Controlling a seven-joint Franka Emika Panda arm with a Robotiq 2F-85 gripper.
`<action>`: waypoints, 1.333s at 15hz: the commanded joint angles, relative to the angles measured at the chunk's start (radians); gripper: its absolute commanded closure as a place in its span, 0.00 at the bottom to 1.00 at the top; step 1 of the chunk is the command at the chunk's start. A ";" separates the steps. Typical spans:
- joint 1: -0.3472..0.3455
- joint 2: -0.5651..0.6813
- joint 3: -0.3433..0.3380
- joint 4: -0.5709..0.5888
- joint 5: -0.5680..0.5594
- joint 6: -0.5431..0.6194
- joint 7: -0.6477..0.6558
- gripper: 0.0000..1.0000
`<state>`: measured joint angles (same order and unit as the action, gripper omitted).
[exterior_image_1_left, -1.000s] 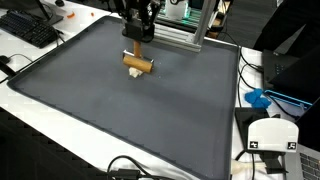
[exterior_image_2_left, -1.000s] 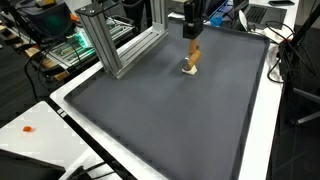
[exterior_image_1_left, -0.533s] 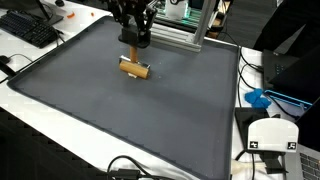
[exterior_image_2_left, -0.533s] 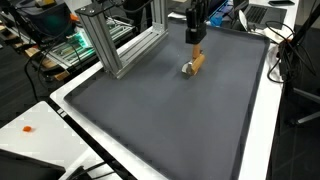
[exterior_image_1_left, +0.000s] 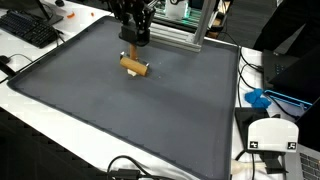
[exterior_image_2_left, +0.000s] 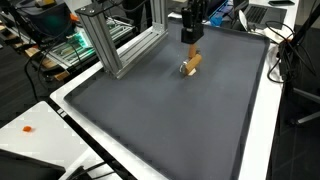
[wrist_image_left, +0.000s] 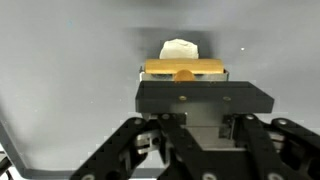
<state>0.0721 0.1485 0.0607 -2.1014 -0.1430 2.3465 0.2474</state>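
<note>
A short brown wooden cylinder (exterior_image_1_left: 134, 66) with a white piece by its middle hangs just over the far part of a dark grey mat (exterior_image_1_left: 120, 115); it shows in both exterior views (exterior_image_2_left: 191, 64). My gripper (exterior_image_1_left: 135, 52) comes straight down onto it from above (exterior_image_2_left: 190, 44) and looks shut on the handle fixed to it. In the wrist view the cylinder (wrist_image_left: 183, 70) lies crosswise just beyond the gripper (wrist_image_left: 205, 84), with the white piece (wrist_image_left: 178, 48) behind it. The fingertips themselves are hidden by the gripper body.
An aluminium frame (exterior_image_1_left: 182, 36) stands at the mat's far edge, close to the gripper, and shows again (exterior_image_2_left: 120, 45). A keyboard (exterior_image_1_left: 28, 28), a blue object (exterior_image_1_left: 258, 98) and a white device (exterior_image_1_left: 270, 135) lie off the mat. Cables run along the near edge.
The gripper has moved slightly down and sideways, and the cylinder has moved with it, staying over about the same spot on the mat.
</note>
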 joint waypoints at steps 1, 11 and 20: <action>0.011 -0.015 -0.011 -0.007 -0.008 -0.079 0.029 0.78; 0.010 -0.021 -0.006 -0.015 0.012 -0.141 0.005 0.78; 0.013 -0.020 -0.005 -0.025 0.018 -0.155 0.022 0.78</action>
<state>0.0801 0.1377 0.0610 -2.0996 -0.1367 2.2068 0.2556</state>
